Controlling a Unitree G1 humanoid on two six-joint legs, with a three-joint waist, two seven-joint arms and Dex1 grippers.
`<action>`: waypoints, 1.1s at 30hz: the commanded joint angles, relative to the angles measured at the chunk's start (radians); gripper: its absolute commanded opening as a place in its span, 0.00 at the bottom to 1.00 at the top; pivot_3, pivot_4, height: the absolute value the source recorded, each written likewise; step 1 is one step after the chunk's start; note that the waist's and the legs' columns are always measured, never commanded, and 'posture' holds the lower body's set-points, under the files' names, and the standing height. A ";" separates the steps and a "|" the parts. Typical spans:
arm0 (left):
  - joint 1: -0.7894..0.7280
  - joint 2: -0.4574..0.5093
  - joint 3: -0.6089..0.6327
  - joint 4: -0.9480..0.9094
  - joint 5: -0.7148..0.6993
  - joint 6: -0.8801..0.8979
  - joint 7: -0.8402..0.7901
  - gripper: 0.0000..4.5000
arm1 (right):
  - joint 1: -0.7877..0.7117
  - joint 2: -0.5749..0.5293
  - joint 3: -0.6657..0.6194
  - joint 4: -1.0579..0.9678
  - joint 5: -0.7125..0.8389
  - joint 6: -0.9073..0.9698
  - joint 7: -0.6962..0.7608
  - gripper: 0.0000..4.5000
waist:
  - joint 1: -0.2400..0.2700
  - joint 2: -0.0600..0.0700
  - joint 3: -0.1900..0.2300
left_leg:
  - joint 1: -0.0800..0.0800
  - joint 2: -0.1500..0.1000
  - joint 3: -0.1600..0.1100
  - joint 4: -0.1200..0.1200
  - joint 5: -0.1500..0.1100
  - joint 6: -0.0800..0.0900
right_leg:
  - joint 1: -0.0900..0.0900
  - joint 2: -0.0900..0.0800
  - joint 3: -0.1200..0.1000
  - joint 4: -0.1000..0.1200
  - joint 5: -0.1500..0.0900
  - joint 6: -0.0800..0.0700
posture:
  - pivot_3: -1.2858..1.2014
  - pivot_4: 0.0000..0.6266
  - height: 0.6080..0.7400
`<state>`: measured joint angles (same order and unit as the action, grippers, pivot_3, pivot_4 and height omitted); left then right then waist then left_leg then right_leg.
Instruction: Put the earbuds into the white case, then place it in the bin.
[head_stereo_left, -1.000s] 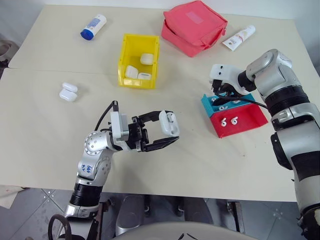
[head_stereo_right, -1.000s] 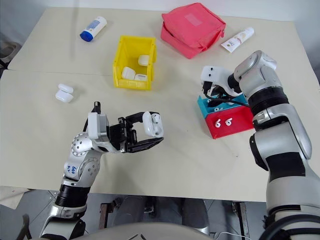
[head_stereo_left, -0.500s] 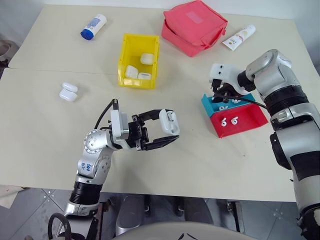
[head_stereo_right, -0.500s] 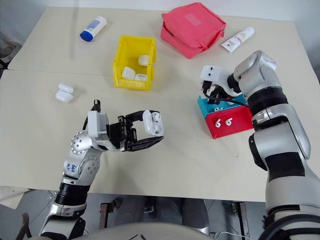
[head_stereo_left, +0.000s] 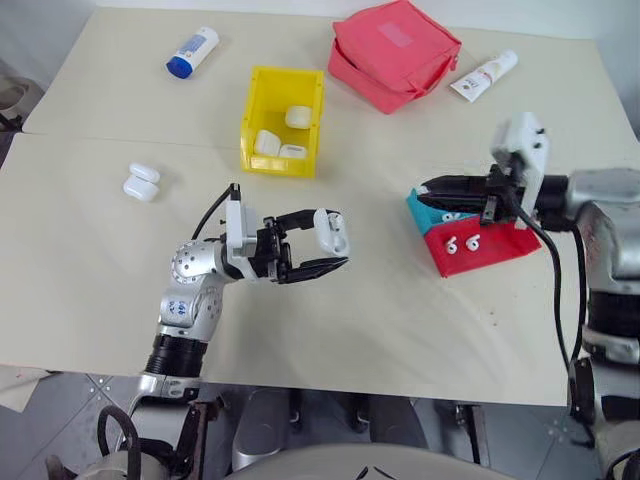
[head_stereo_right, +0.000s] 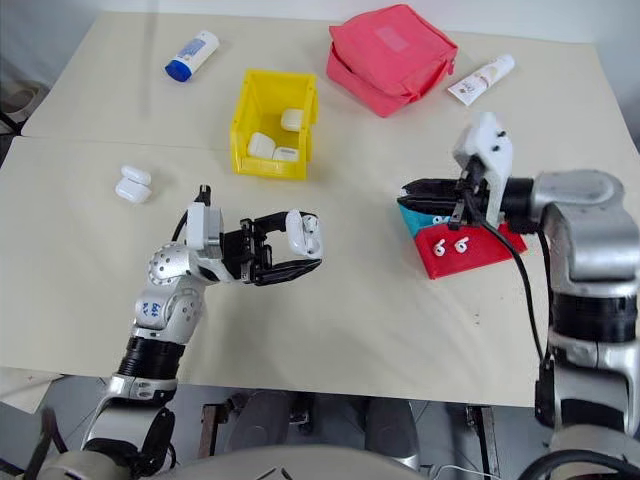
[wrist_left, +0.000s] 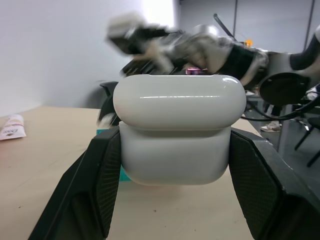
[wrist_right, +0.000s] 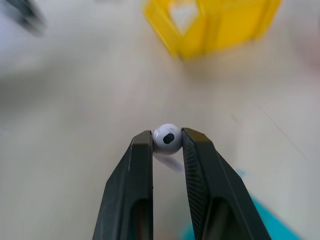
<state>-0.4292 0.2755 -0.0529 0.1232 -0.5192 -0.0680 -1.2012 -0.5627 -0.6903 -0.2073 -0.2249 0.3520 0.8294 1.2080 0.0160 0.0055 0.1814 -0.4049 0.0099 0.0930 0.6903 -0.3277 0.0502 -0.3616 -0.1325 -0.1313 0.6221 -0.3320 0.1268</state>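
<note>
Since a second ago the right gripper has lifted out of the teal tray and swung round to point left across the table, and it now pinches one earbud between its fingertips, above the trays. The left gripper has barely shifted; its two fingers still clamp the white case, lid open, above the near middle of the table (held clear of the surface).

The teal tray sits at the right of the table, with the red tray against its near side. Two earbuds lie side by side in the red tray; what remains in the teal tray is partly hidden by the gripper fingers.

The yellow bin stands at the far middle, well apart from the held case, and holds three white cases, one toward its far end and two at its near end. One more white case lies open on the left of the table.

At the far edge are a white bottle with a blue cap on the left, a red pouch right of the bin, and a white tube further right.
</note>
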 joint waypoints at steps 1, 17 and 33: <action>-0.054 -0.001 0.023 0.055 -0.008 -0.035 -0.038 0.62 | 0.070 0.039 -0.158 -0.274 0.230 0.223 -0.113 0.11 | 0.000 0.000 0.000 | 0.000 0.001 -0.001 0.000 0.000 0.000 | 0.000 0.001 0.000 0.000 0.000 0.000 | 0.52 0.24 1.00; -0.196 -0.072 0.000 0.230 0.003 -0.072 -0.176 0.62 | 0.112 0.381 -0.287 -0.524 0.836 0.596 -0.761 0.11 | 0.003 0.000 0.000 | 0.000 -0.002 0.000 -0.001 0.000 0.000 | -0.001 0.000 0.001 0.001 0.000 0.000 | 0.52 0.24 1.00; -0.198 -0.099 -0.010 0.183 0.001 -0.019 -0.183 0.62 | 0.226 0.244 -0.088 -0.498 1.076 0.357 -1.000 0.11 | 0.003 0.000 0.000 | 0.000 -0.002 0.000 -0.001 0.000 0.000 | -0.001 0.000 0.002 0.001 0.000 0.000 | 0.52 0.24 1.00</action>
<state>-0.6152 0.1813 -0.0601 0.3558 -0.5084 -0.0890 -1.3881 -0.3477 -0.4302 -0.3093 -0.7077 1.3954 1.2208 0.2152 0.0193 0.0052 0.1813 -0.4047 0.0081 0.0929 0.6893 -0.3278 0.0506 -0.3626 -0.1323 -0.1296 0.6232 -0.3319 0.1268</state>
